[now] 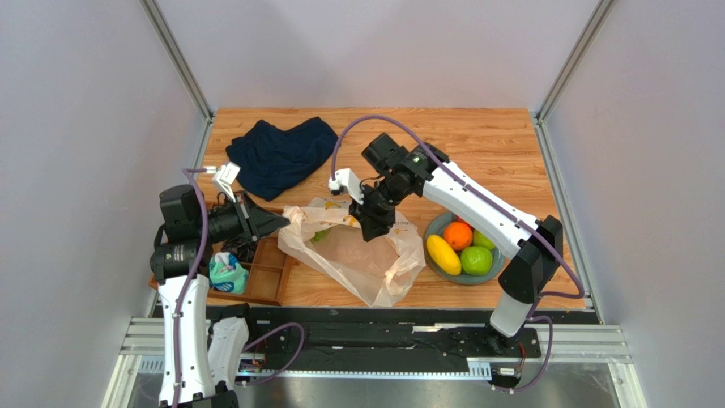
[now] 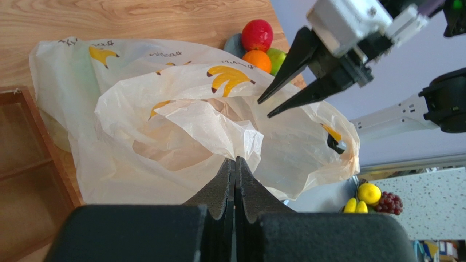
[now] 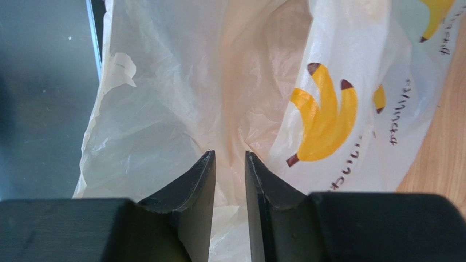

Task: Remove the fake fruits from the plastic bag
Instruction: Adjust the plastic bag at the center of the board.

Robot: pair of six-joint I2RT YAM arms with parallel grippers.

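Broadly, the pale wooden bench [image 1: 476,136] carries everything, and the large thin translucent cream-white plastic bag printed with yellow bananas [image 1: 357,259] lies crumpled at its middle, just left of the round grey-blue bowl [image 1: 428,231]. We judge the bag nearly weightless, limp and slippery. It will crease and slide rather than hold a shape, so it wants pinching at a rim fold, not pressing.

The glossy plastic fruits look light, hard and smooth, apt to roll or squirt out of a tight pinch, and we would take one across its widest part. A yellow fruit [image 1: 442,253], a green apple [image 1: 476,260] and an orange [image 1: 458,235] sit in the bowl. A green shape [image 1: 321,235] shows through the film, probably a fruit not yet taken out.

The left fingers [image 2: 236,169] are closed on a fold at the bag's edge. The right fingers [image 3: 205,174] hang slightly parted over the bag's opening, gripping nothing.
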